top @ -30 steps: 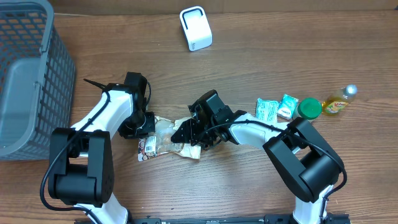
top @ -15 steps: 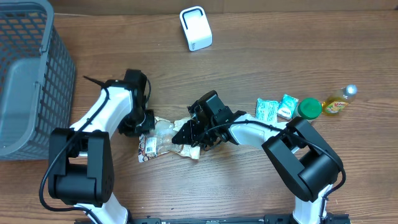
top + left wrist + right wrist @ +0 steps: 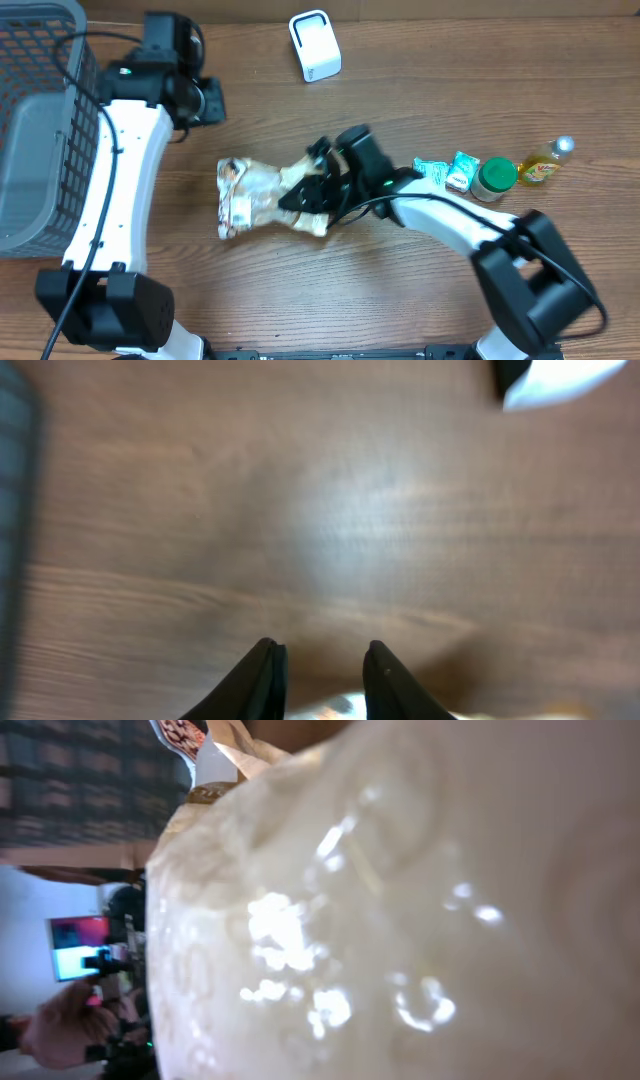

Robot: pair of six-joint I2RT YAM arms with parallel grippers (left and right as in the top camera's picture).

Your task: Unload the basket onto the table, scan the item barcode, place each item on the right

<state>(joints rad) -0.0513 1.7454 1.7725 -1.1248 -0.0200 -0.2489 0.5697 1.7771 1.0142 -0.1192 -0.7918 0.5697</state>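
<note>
- Snack bag [image 3: 262, 196] of clear, crinkled plastic is held up above the middle of the wooden table [image 3: 400, 300], between the two arms and nearer the right one.
- Its long axis runs roughly left to right in the overhead view. The printed end points toward the grey mesh basket [image 3: 40, 40], and the crumpled end points toward the right arm.
- The right gripper [image 3: 308, 190] is clamped on that crumpled end, with its dark fingers pressing into the plastic.
- From the right wrist the bag [image 3: 400, 920] fills almost the whole view as a glossy pale surface. A strip of print shows at the top edge, and the fingers themselves are hidden there.
- The held end of the bag is lifted off the table.
- The left gripper [image 3: 212, 100] is well apart from the bag, up beside the basket's corner.
- From the left wrist its two dark fingers [image 3: 268, 670] stand slightly apart over bare wood, with nothing between them.
- A white barcode scanner [image 3: 315, 45] stands near the far edge of the table, beyond the bag and apart from both grippers.
- To the right of the right arm sits a row of two green-and-white packets [image 3: 430, 175], a green-lidded jar [image 3: 494, 178] and a small bottle of yellow liquid [image 3: 545, 165].
</note>
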